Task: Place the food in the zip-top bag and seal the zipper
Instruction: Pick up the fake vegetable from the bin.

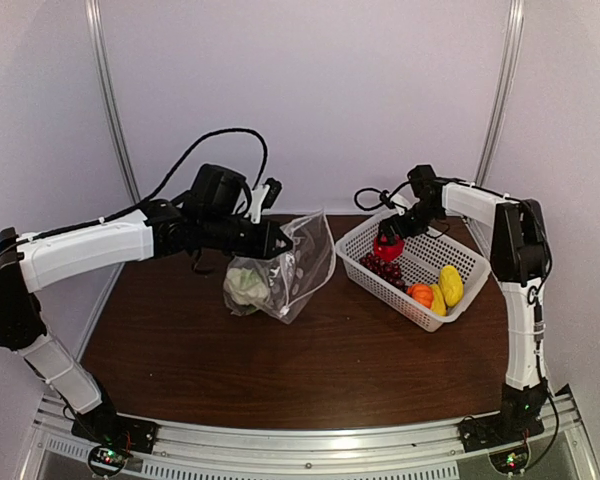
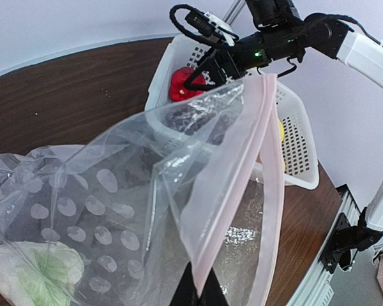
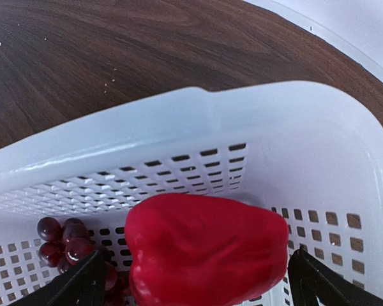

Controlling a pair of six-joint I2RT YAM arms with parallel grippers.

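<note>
Top external: the left gripper (image 1: 272, 240) is clamped on the top edge of the bag (image 1: 305, 265), which hangs from it over the table (image 1: 280, 370). The cauliflower (image 1: 244, 285) sits in the bag's bottom. The right gripper (image 1: 388, 235) is spread wide over the pepper (image 1: 387, 250) in the basket (image 1: 460, 255). The grapes (image 1: 383, 268), the orange piece (image 1: 420, 294) and two yellow pieces (image 1: 450, 284) lie in the basket too.

Left wrist: the closed fingers (image 2: 182, 296) pinch the bag at its pinkish zipper (image 2: 268, 146). The bag's mouth gapes toward the basket.

Right wrist: the fingers (image 3: 76, 287) stand apart on either side of the pepper, with the grapes beside it. Whether they touch the pepper I cannot tell.
</note>
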